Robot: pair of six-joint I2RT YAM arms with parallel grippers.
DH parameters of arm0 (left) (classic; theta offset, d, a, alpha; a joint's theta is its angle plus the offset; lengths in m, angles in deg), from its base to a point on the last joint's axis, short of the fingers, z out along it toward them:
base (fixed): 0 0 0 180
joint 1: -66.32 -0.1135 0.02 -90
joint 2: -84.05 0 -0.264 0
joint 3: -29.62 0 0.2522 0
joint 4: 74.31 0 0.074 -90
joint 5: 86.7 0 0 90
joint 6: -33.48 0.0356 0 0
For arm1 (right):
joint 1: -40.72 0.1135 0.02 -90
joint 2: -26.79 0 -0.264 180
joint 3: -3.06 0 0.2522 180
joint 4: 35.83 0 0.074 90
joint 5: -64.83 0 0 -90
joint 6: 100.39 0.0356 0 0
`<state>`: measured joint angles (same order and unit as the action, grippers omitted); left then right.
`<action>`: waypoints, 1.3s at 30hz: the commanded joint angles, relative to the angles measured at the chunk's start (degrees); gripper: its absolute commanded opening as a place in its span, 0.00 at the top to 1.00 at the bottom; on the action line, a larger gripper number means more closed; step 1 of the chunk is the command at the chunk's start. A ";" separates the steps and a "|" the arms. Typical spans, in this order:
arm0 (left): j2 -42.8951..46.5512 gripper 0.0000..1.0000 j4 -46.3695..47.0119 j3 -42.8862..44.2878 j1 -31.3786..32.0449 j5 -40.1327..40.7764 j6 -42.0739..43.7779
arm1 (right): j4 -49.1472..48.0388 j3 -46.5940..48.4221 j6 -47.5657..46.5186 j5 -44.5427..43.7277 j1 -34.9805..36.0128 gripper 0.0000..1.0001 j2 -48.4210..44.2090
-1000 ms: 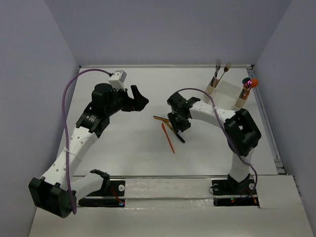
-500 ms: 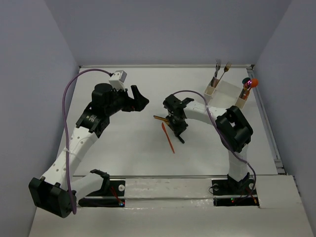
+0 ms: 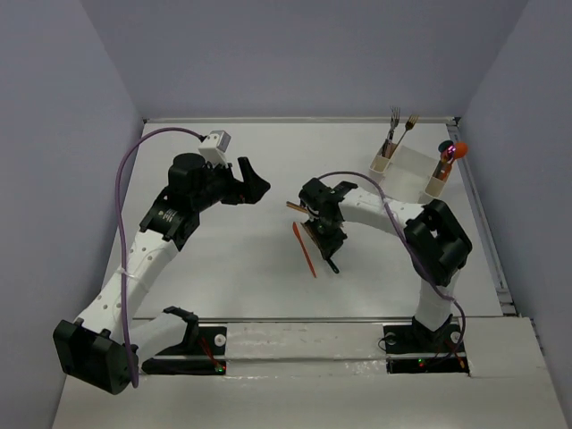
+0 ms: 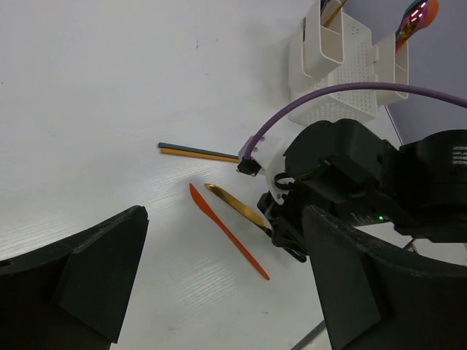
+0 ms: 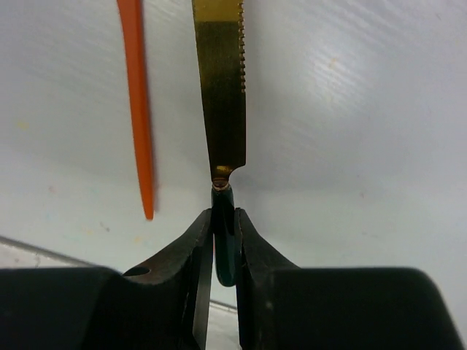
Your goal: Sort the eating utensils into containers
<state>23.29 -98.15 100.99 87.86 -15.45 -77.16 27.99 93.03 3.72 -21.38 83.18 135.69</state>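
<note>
Near the middle of the table [image 3: 223,277], the gold knife [image 5: 222,87] is close beside an orange knife [image 5: 137,109]. The right gripper [image 5: 222,222] has its two fingers squeezed on the gold knife's teal handle [image 5: 223,251] near the blade. That pinch could let the knife swing, slip out, or bump the orange one when lifted. The left gripper [image 3: 254,177] hangs wide open, holding nothing. The white bin [image 3: 413,165] is well apart, far right.

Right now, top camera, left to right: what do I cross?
left gripper → orange knife → tan cup of forks → white bin → tan cup of spoons. Gold knife, sticks, right gripper overlap the orange knife: skipped.
</note>
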 commanded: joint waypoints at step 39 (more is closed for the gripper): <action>4.24 0.01 -1.43 0.93 0.17 3.18 -2.03 | -38.28 9.94 -3.39 -20.05 -30.50 0.93 -9.14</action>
<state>26.09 -100.03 101.01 87.86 -12.85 -78.93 -4.67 105.62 -0.12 -39.59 53.06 130.73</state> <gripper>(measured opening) 0.986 0.202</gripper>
